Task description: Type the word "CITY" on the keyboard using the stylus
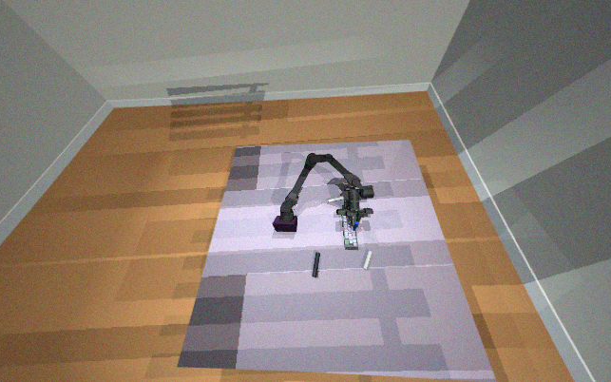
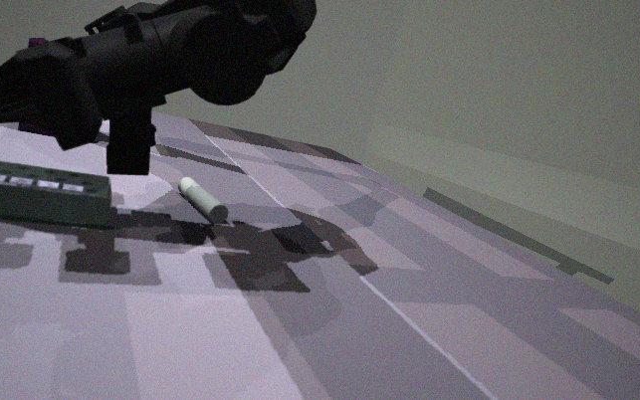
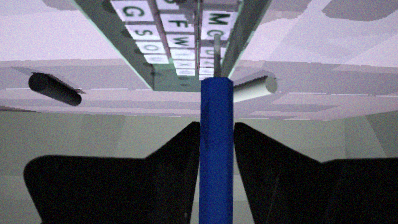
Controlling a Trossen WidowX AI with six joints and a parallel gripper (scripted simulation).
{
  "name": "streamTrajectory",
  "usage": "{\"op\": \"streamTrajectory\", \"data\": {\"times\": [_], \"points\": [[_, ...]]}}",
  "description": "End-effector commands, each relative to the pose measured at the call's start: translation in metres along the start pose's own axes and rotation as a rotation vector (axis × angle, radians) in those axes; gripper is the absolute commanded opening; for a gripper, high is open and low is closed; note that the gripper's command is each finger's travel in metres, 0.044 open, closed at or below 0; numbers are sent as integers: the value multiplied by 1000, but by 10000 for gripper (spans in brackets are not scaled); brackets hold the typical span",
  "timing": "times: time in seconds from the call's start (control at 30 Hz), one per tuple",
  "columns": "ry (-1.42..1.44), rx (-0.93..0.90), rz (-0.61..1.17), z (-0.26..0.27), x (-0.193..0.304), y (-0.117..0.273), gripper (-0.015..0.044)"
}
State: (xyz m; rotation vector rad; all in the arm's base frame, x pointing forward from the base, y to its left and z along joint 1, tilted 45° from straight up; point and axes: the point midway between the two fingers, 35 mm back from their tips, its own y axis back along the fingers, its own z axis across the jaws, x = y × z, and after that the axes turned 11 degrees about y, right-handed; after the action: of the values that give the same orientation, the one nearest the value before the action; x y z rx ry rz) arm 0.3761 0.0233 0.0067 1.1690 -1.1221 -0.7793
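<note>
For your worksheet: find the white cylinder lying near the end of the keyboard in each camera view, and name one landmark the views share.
Top: white cylinder lies right of the keyboard's near end.
Exterior: left of centre, just right of the keyboard.
Wrist: right of the blue stylus, partly hidden.
Shared landmark: the green keyboard.

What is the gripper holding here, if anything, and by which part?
The gripper is shut on the blue stylus, its jaws clamping the blue barrel from both sides; the thin grey tip points at the keyboard.

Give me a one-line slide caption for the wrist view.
The tool grips a blue stylus, its thin tip over the keyboard.
</note>
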Motion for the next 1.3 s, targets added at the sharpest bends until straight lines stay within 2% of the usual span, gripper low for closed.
{"op": "streamTrajectory", "data": {"times": [0.0,0.2,0.33,0.6,0.67,1.0,1.27], "points": [[-5,1,2,1,6,3,81],[-5,1,4,6,33,19,81],[-14,-1,-1,6,31,16,84],[-14,-1,-1,6,31,16,31],[-13,-1,0,8,32,15,0],[-6,0,8,29,41,-1,0],[-6,1,7,24,25,-11,0]]}}
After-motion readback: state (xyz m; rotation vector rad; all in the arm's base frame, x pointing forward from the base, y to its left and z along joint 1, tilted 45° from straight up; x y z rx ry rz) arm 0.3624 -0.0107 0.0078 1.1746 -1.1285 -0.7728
